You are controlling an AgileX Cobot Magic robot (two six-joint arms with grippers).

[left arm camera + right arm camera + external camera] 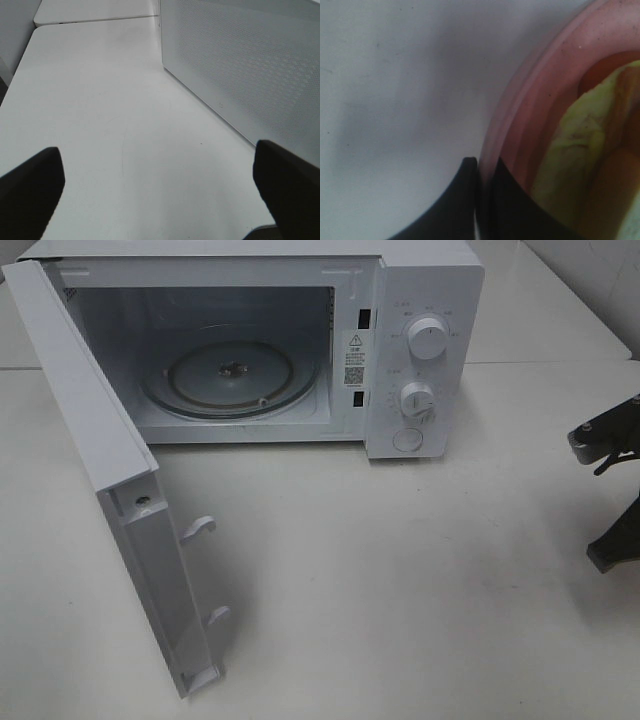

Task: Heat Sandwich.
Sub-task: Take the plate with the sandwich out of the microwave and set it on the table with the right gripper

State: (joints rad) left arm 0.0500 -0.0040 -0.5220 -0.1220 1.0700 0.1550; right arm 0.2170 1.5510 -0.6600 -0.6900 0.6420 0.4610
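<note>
The sandwich (580,165) looks soft and loose, so the right pincer (479,167) clamps the plate (520,115) rim instead (left pincer (160,185) gapes, empty).

A white microwave (300,340) stands at the back of a white table (400,570), its door (100,470) swung wide open toward the front left. Inside, a round glass turntable (230,375) lies flat on the cavity floor. Two white knobs (428,340) sit one above the other on the control panel, with a round button (407,439) below them. A round pink plate (530,100) rests on the table
</note>
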